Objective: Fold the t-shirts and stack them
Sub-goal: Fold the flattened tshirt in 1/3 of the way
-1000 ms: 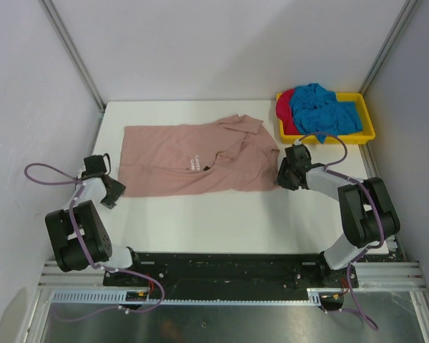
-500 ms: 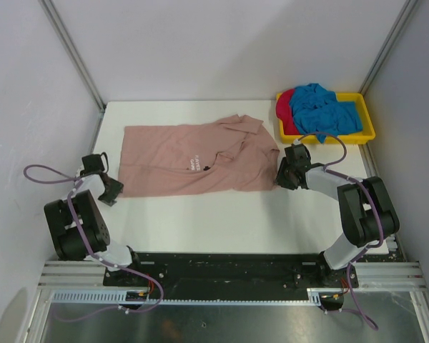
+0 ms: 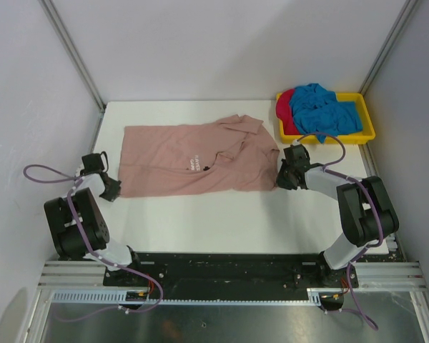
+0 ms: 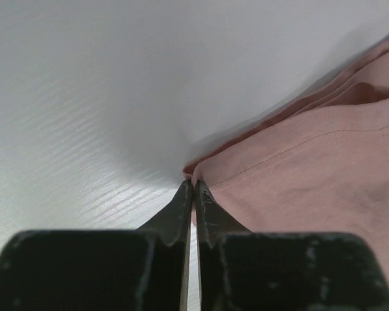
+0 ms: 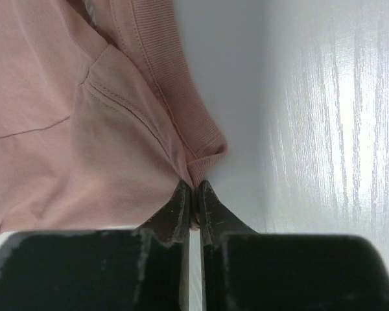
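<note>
Found the pink t-shirt lying spread on the white table, print up, rumpled around the collar toward the right. Still to be handled: blue t-shirt and red t-shirt, heaped in the yellow tray at the far right corner. Noted over the last second: left gripper drawn in from just off the cloth to its left edge, right gripper hardly shifted at the right edge, both sets of jaws gone from part-spread to pressed together. Confirmed in the left wrist view: black fingertips closed on the very corner of the pink hem, only a thin bite. Same in the right wrist view: fingertips pinching the corner where the ribbed band meets the seam. Read as both near corners now secured, shirt not yet lifted, no fold made. Likely next: drag the shirt flat along the table toward the front, then let go, watching that slim left pinch for slipping.
</note>
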Motion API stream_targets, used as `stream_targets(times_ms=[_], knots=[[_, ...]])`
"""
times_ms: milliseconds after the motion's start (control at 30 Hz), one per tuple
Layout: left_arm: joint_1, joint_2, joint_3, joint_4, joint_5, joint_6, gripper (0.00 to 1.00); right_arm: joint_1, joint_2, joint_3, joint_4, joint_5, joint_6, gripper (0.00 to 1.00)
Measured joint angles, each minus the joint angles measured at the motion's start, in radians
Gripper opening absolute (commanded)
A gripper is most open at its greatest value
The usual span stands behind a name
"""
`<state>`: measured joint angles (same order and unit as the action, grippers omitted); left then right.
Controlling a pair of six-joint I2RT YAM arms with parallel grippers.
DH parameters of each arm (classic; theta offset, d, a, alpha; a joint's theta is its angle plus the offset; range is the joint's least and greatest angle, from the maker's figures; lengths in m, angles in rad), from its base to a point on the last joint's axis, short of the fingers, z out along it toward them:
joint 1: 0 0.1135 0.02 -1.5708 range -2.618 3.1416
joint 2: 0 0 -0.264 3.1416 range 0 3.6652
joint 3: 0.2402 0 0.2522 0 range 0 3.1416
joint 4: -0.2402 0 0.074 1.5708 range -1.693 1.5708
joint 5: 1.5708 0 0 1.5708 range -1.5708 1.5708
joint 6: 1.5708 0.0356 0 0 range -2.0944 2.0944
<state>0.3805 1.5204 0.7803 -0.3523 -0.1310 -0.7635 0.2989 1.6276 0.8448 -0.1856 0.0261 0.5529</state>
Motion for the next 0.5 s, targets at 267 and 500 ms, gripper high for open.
stream_targets(times_ms=[267, 500], knots=[[0.000, -0.052, 0.000, -0.029, -0.060, 0.005, 0.00, 0.001, -0.004, 0.000, -0.018, 0.002, 0.001, 0.00], [0.000, -0.082, 0.002, -0.109, -0.118, 0.023, 0.00, 0.003, -0.060, -0.010, -0.120, 0.007, 0.005, 0.00]])
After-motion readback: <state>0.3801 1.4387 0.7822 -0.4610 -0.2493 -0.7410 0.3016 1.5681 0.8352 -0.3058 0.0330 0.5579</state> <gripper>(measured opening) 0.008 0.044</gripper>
